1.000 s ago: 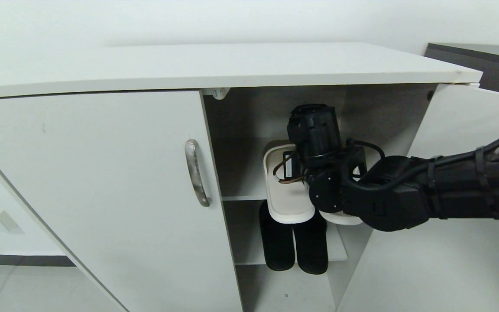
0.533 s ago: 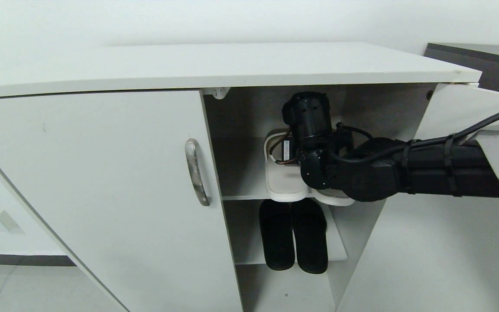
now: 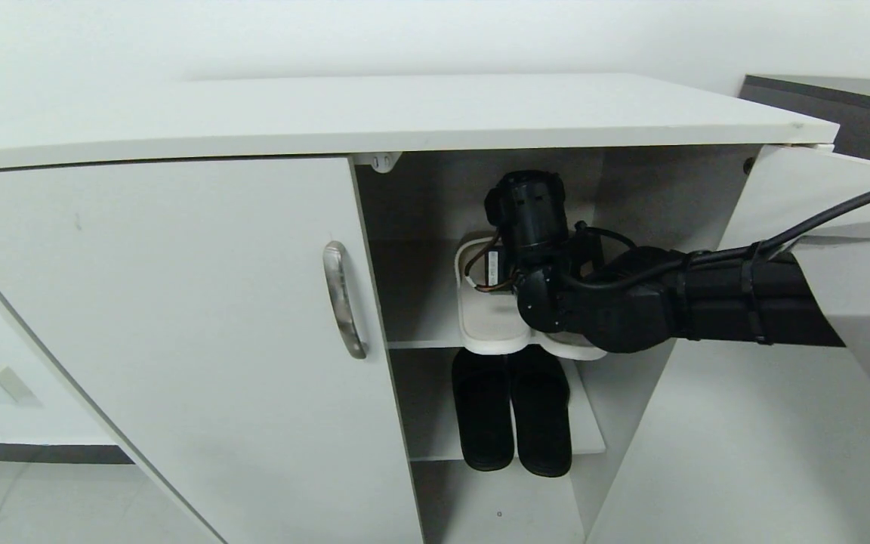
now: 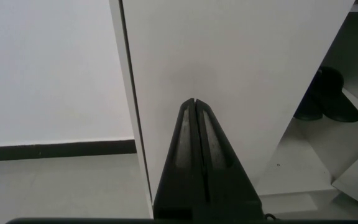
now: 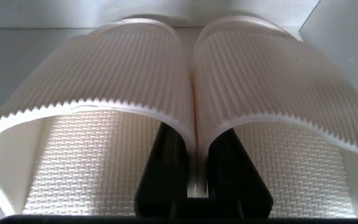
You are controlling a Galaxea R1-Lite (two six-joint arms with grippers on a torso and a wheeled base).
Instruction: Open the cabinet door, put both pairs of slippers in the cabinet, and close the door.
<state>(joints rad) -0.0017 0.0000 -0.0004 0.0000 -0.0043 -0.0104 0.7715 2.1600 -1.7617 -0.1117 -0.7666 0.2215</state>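
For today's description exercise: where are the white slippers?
Head view, right of centre: white slippers at the upper shelf, above the black slippers, in the right end effector.

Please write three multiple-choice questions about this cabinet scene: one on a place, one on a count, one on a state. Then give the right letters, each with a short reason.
1. Where at the cabinet do the black slippers lie?
A) on its top
B) on its lower shelf, below the white slippers
C) on the floor in front of it

2. How many slippers are in the cabinet?
A) two
B) three
C) four

3. What is the state of the right gripper?
A) shut on the white slippers
B) open, apart from them
C) shut on the door handle

Answers:
1 B: the head view shows the black pair on the shelf under the white pair.
2 C: two black and two white slippers are inside.
3 A: the right wrist view shows its fingers pinching the pair's inner walls together.
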